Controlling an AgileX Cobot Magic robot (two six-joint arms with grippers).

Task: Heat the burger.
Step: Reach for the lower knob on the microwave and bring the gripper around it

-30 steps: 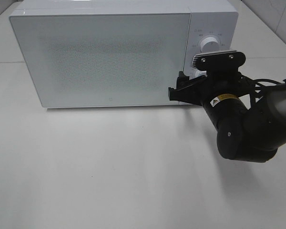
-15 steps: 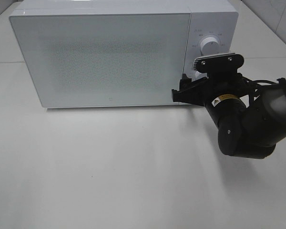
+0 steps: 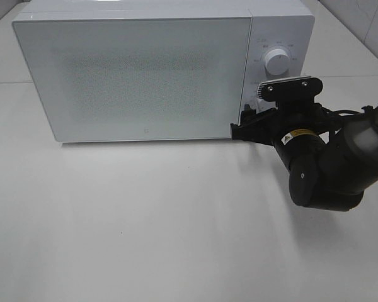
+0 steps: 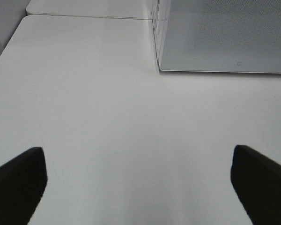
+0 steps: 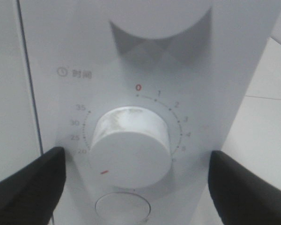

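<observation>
1. Since a second ago, the right arm's wrist has dropped a little and slid toward the right of the overhead view. The round white upper knob (image 3: pixel 277 61) now shows more fully above the arm's camera bracket.
2. Right gripper (image 3: pixel 244 124): pressed up close to the lower part of the control panel of the boxy white microwave oven (image 3: pixel 164 7).
3. From the right wrist camera, its two black fingers (image 5: pixel 30 183) stand open on either side of the white round timer dial (image 5: pixel 130 150). I see a gap on each side. Neither finger is touching, and nothing is gripped.
4. Dial detail: a red zero (image 5: pixel 138 87) heads the printed scale. The short red dash (image 5: pixel 103 172) on the dial face lies toward the printed 20. A flat round white button (image 5: pixel 122 206) sits just below the dial.
5. Microwave's frosted, dotted door (image 3: pixel 138 82): shut, flush with the panel.
6. Burger: it shows in none of my views, and I cannot see through the door, so I cannot tell where it is.
7. Left gripper (image 4: pixel 140 187): out of the overhead view. Its own camera shows both dark fingers spread wide over the plain white tabletop (image 4: pixel 107 117), holding nothing, with the microwave's front corner ahead.
</observation>
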